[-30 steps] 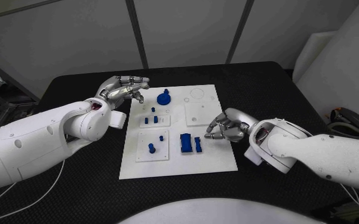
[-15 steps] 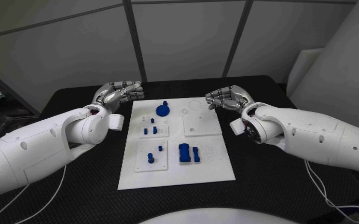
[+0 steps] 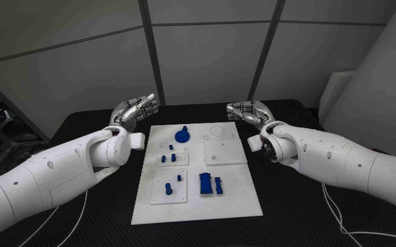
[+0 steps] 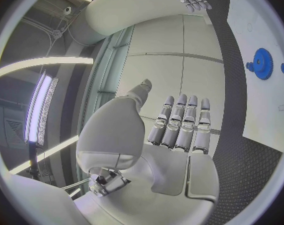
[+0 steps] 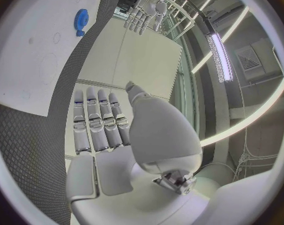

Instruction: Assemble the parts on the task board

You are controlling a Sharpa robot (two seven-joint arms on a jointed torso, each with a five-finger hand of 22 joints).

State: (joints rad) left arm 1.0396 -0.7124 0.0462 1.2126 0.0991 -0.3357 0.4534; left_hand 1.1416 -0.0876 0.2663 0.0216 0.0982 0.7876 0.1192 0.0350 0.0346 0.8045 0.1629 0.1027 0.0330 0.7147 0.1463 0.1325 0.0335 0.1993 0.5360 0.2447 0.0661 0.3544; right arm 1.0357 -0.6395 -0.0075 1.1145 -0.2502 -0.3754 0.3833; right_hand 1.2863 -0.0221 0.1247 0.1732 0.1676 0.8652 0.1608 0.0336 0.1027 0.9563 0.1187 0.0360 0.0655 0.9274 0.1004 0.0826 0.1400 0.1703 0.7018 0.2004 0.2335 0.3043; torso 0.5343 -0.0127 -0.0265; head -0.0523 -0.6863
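Both hands were raised and empty behind the task board; you had no part in either hand.

Your left hand (image 3: 134,108) hung over the far left corner of the task board (image 3: 233,201), fingers extended side by side and released, holding nothing; the left wrist view confirmed this (image 4: 179,125). Your right hand (image 3: 248,111) hung over the far right corner, fingers likewise straight and released, as the right wrist view showed (image 5: 101,120). The task board lay on the black table (image 3: 297,212) between and in front of both hands. The blue gear (image 3: 182,134) stood at the board's far end, nearer your left hand but apart from it. The small pegs (image 3: 168,156), the single peg (image 3: 168,188) and the two blue blocks (image 3: 209,183) sat on the board closer to the robot, well apart from both hands.
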